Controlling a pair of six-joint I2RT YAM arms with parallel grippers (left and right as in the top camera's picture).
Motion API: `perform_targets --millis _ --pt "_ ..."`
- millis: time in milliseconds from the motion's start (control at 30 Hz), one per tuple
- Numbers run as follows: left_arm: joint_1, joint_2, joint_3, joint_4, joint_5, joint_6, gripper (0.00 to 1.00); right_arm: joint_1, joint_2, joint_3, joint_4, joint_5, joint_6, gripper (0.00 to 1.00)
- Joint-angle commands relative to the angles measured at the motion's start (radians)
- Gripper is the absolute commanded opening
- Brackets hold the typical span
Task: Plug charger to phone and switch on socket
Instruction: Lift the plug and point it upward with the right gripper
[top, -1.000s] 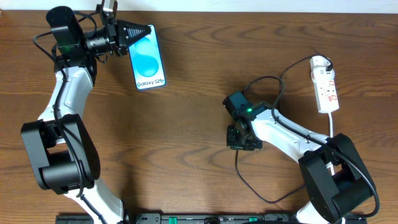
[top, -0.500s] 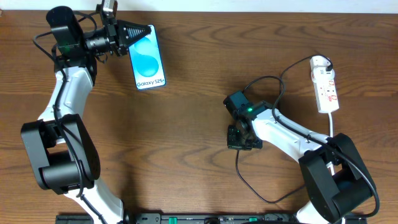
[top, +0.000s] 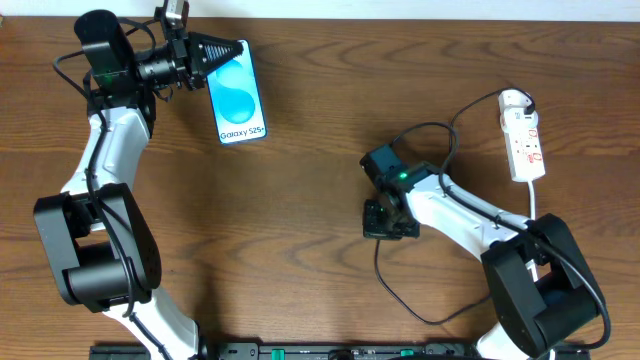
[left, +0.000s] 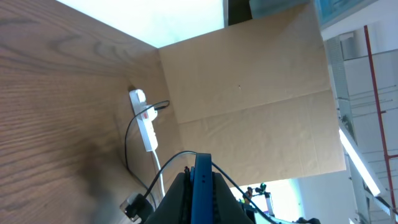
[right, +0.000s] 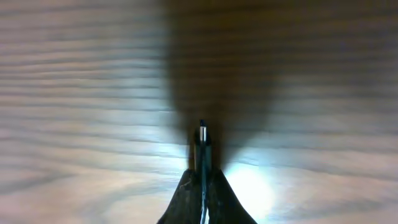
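The phone (top: 239, 98), with its blue-and-white "Galaxy S25+" screen, is held up in the air at the back left. My left gripper (top: 228, 55) is shut on its top edge; the left wrist view shows the blue phone edge (left: 202, 193) between the jaws. The charger's black cable (top: 425, 135) loops from the white socket (top: 524, 135) at the right to my right gripper (top: 378, 220) mid-table. The right gripper is shut on the charger's connector tip (right: 202, 140), which sticks out from the jaws just above the wood. The socket also shows in the left wrist view (left: 144, 118).
The socket's white cord (top: 534, 205) runs toward the front past the right arm. A slack loop of black cable (top: 405, 300) lies in front of the right gripper. A cardboard wall (left: 249, 93) stands beyond the table.
The right gripper has shifted slightly to the left with the connector tip. The left arm and phone have not moved.
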Motion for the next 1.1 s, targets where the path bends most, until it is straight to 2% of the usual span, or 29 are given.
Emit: perform_targets --millis 0,167,333,500,633,733,1067 --pt "0.0 -0.031 0.023 0.008 0.013 0.006 0.07 -0.026 0.007 0.019 0.047 -0.215 -0.097 0.01" --pt "0.0 -0.031 0.023 0.009 0.014 0.006 0.07 -0.061 0.007 0.021 0.186 -0.563 -0.287 0.01" --pt "0.0 -0.031 0.023 0.009 0.013 0.006 0.07 -0.069 0.007 0.021 0.28 -0.678 -0.359 0.01" --pt "0.0 -0.031 0.023 0.009 0.013 0.006 0.07 -0.069 0.007 0.021 0.387 -0.776 -0.359 0.01" --pt "0.0 -0.031 0.023 0.009 0.012 0.006 0.07 -0.064 0.008 0.021 0.556 -0.96 -0.359 0.01" --pt "0.0 -0.031 0.023 0.009 0.012 0.006 0.07 -0.058 0.008 0.021 0.668 -1.022 -0.356 0.01" --pt "0.0 -0.031 0.023 0.016 -0.04 0.006 0.07 -0.05 0.008 0.021 0.93 -1.082 -0.16 0.01"
